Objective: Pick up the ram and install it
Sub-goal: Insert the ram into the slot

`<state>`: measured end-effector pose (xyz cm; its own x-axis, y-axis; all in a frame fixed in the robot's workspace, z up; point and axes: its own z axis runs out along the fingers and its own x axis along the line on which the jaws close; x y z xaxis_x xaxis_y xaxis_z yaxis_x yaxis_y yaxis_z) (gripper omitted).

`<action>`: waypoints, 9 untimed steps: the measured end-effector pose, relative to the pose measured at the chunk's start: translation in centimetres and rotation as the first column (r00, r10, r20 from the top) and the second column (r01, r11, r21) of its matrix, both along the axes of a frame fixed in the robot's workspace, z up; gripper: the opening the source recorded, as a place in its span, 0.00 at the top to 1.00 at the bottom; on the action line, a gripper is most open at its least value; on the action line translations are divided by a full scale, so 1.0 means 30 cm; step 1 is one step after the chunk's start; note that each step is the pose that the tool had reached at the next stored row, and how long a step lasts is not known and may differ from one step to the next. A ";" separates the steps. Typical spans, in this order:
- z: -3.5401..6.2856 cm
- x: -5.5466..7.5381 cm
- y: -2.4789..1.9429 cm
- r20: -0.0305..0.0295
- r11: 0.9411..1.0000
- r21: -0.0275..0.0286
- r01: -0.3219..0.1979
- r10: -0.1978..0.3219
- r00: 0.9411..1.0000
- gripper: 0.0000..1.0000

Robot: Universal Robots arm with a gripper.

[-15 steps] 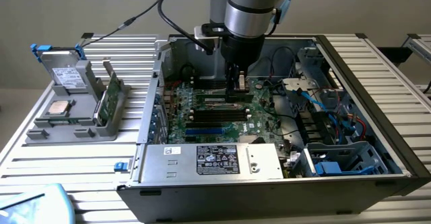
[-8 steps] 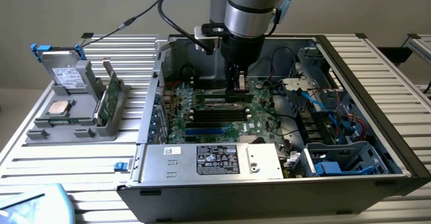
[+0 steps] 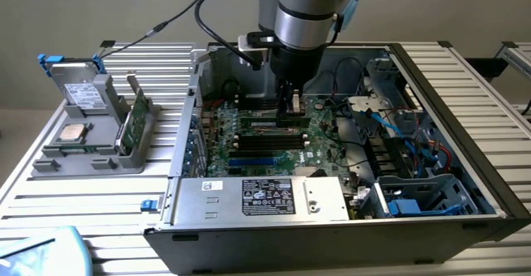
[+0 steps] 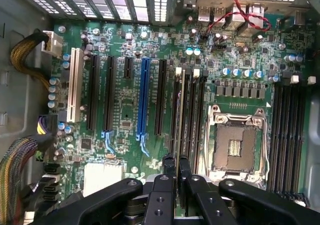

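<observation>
— Green and seen edge-on, the ram [image 4: 181,110]: where does it sit?
— Upright over a black slot of the motherboard [image 4: 125,100], just beside the open silver processor socket [image 4: 235,145], in the row of long slots next to it. Whether it is fully seated cannot be told.

— And the tool [image 4: 176,167]?
— Narrow, its two black fingers [image 4: 169,171] pinched on the near end of the ram. From the exterior view the arm reaches straight down into the open computer case [image 3: 332,242], tool [image 3: 291,109] low over the upper middle of the board.

— What lies outside the case?
— On the counter [image 3: 91,201], at the exterior view's left, a grey fixture [image 3: 91,155] carries a grey drive [image 3: 83,92] with blue clips, a square silver processor chip [image 3: 74,133] and a second green board [image 3: 137,119] standing on edge.

— Inside, nearer the camera?
— A grey power supply [image 3: 265,198] with a black label, along the case's front wall.
</observation>
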<state>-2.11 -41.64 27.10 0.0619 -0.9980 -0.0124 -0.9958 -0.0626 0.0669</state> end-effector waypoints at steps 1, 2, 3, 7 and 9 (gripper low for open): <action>-0.006 -0.002 0.003 0.000 1.000 0.000 -0.001 0.001 1.000 0.86; -0.013 -0.004 0.007 0.000 1.000 0.000 -0.001 0.001 1.000 0.86; -0.019 -0.005 0.010 0.000 1.000 0.000 -0.003 0.003 1.000 0.86; -0.043 -0.008 0.020 0.000 1.000 -0.001 -0.011 0.011 1.000 0.86; -0.055 -0.009 0.024 0.000 1.000 -0.002 -0.016 0.016 1.000 0.86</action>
